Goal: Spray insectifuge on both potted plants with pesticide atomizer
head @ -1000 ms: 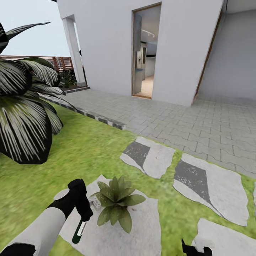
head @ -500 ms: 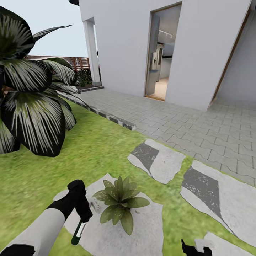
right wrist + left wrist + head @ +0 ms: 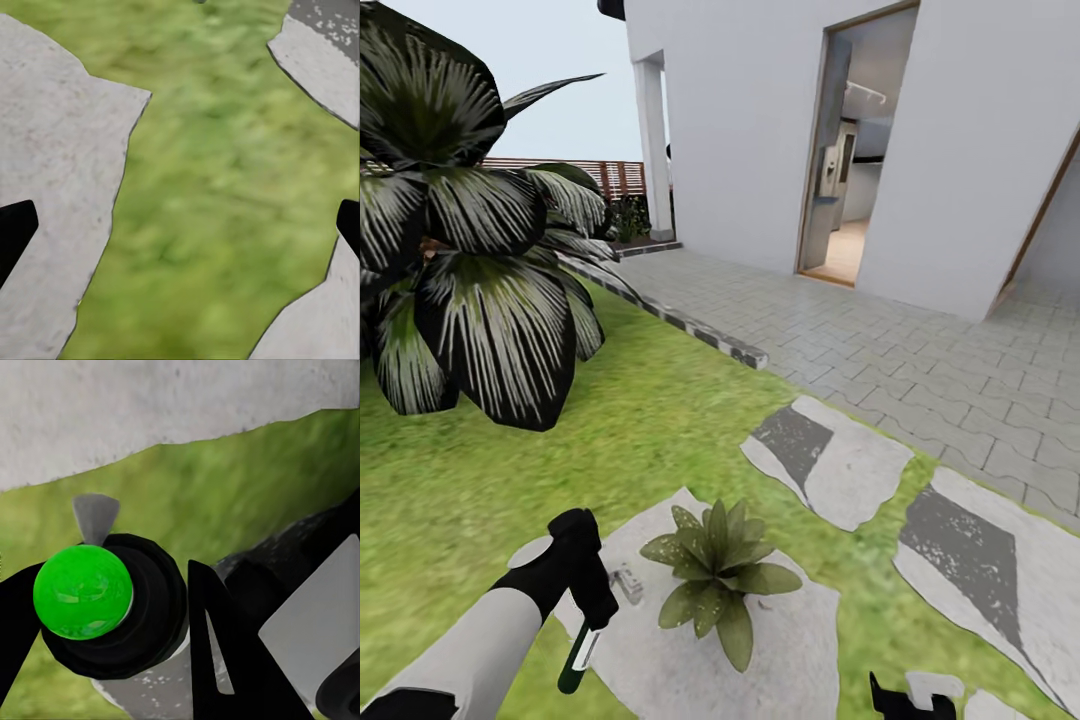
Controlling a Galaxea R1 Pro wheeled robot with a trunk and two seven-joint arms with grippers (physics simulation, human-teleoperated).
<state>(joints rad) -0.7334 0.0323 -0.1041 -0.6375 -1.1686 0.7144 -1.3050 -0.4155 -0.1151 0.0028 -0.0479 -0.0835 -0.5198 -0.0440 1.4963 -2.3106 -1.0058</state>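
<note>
Evidently we carry the pesticide atomizer (image 3: 579, 655) pinched in our left gripper (image 3: 596, 612), bottle hanging base-down with the trigger head hidden inside the fingers, just beside the potted plant (image 3: 721, 582) at its 9 o'clock, presumably so the nozzle can reach the leaves. Our right gripper (image 3: 908, 697) is cut off at the head view's 5 o'clock; its fingertips stand spread over lawn (image 3: 217, 187).

A white house wall (image 3: 760, 130) is rising at the far side, its open doorway (image 3: 850, 160) showing a lit interior. Grey paving (image 3: 920, 350) is spreading right; lawn (image 3: 610, 420) with stepping stones (image 3: 840, 470) is lying near. A brown fence (image 3: 610, 175) is standing far left.
</note>
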